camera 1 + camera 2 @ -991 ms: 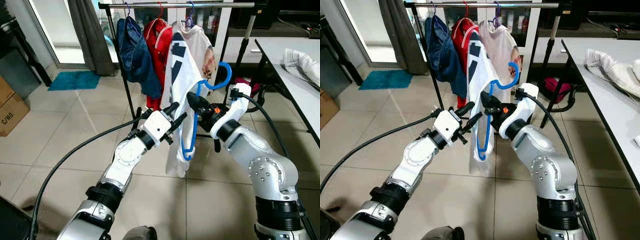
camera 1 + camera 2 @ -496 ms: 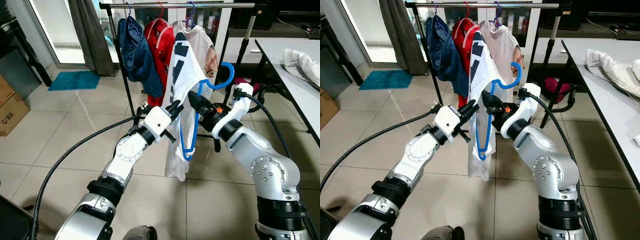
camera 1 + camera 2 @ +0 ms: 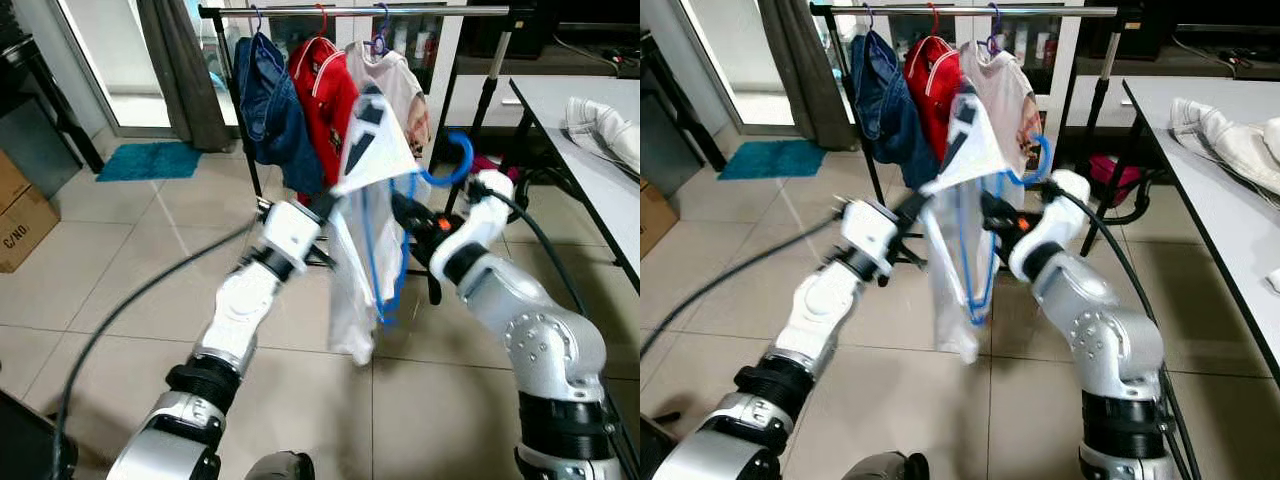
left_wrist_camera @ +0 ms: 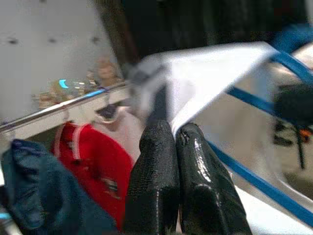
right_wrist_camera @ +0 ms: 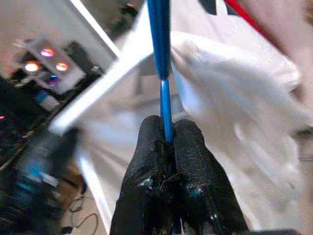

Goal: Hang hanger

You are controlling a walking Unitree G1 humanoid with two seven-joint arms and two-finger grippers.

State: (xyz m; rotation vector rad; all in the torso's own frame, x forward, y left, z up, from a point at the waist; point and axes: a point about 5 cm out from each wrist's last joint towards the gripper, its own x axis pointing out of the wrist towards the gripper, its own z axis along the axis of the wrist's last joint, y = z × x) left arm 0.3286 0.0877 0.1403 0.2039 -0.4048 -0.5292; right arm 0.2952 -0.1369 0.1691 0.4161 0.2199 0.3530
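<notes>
A blue plastic hanger (image 3: 392, 262) carries a white shirt with dark stripes (image 3: 350, 290) in front of the clothes rail (image 3: 350, 11). My right gripper (image 3: 405, 212) is shut on the hanger just below the hook, and the hook (image 3: 450, 165) points up to the right. My left gripper (image 3: 330, 203) is shut on the shirt's edge (image 4: 210, 83) and holds it lifted and stretched. On the rail hang a dark blue garment (image 3: 270, 110), a red top (image 3: 325, 90) and a pale shirt (image 3: 400, 85).
A white table (image 3: 590, 150) with crumpled white cloth (image 3: 605, 125) runs along the right. A cardboard box (image 3: 20, 215) sits at the left, a teal mat (image 3: 150, 160) by the curtain (image 3: 185, 70). The rack's black legs (image 3: 490, 95) stand behind the shirt. Tiled floor lies below.
My left gripper has risen and pulled the white shirt's edge up and out, so the cloth now tents above the hanger. The hanger has shifted slightly right with the right gripper.
</notes>
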